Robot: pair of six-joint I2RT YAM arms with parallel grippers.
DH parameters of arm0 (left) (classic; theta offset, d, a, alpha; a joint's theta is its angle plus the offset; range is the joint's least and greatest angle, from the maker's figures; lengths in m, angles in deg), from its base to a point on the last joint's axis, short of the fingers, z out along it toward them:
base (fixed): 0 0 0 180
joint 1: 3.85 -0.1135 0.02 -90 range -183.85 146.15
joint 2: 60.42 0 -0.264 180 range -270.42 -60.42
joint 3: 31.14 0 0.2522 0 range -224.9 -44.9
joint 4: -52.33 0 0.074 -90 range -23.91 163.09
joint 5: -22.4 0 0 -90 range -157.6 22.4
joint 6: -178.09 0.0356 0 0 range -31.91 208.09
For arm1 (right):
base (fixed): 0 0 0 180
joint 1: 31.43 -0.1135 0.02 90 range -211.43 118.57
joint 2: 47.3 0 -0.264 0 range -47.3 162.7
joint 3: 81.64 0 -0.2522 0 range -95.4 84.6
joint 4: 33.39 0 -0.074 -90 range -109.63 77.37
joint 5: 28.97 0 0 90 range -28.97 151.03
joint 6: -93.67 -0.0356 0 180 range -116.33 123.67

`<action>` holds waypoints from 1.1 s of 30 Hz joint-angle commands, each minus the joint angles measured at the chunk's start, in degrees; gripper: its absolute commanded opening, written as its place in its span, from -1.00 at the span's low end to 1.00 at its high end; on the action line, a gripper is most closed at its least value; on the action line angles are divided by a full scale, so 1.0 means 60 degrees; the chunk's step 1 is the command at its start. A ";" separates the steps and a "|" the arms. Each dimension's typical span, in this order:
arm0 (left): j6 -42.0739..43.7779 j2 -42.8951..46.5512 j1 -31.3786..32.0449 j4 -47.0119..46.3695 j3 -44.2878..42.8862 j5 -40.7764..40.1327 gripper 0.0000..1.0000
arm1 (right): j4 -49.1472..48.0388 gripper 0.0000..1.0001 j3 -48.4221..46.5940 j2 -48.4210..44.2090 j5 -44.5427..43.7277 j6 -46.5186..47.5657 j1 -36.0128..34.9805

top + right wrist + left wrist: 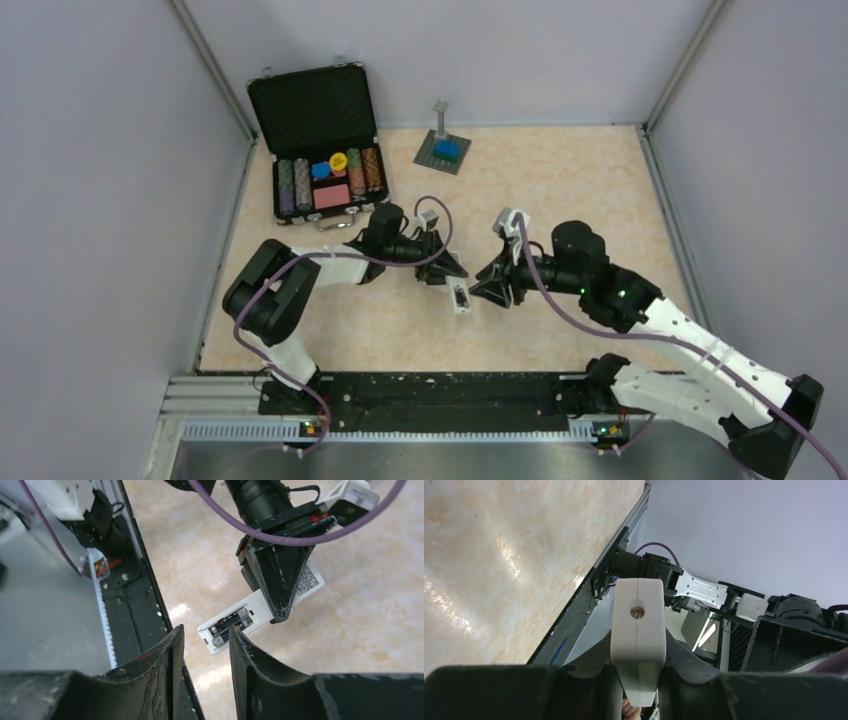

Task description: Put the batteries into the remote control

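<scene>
The remote control [260, 605] is a slim white bar held off the table, back side up, with its compartment uncovered. Two batteries [228, 624] lie side by side inside that compartment. My left gripper [448, 272] is shut on the remote control [461, 300] toward the end away from the batteries. In the left wrist view the remote control [638, 625] shows end-on, clamped between the black fingers [589, 680]. My right gripper [205, 642] stands open just short of the battery end, with nothing between its fingers. From above, my right gripper [482, 292] sits right beside the remote.
An open black case of poker chips [320, 140] stands at the back left. A grey baseplate with a blue block [443, 150] sits at the back centre. A black rail [430, 395] runs along the near table edge. Walls close in on both sides.
</scene>
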 commanded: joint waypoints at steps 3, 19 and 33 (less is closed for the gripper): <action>-0.0519 -0.0175 0.0042 -0.1070 -0.0522 0.0570 -1.00 | -0.0442 -0.25 0.0510 -0.0276 -0.0714 0.3219 -0.0739; -0.0206 -0.0369 0.0031 -0.0778 -0.0905 0.0682 -1.00 | -0.1765 -0.65 0.1580 -0.0364 -0.0930 0.2864 -0.0989; -0.0213 -0.0455 0.0034 -0.0721 -0.1128 0.0549 -1.00 | -0.1744 -0.71 0.1529 -0.0181 -0.1236 0.2889 -0.1062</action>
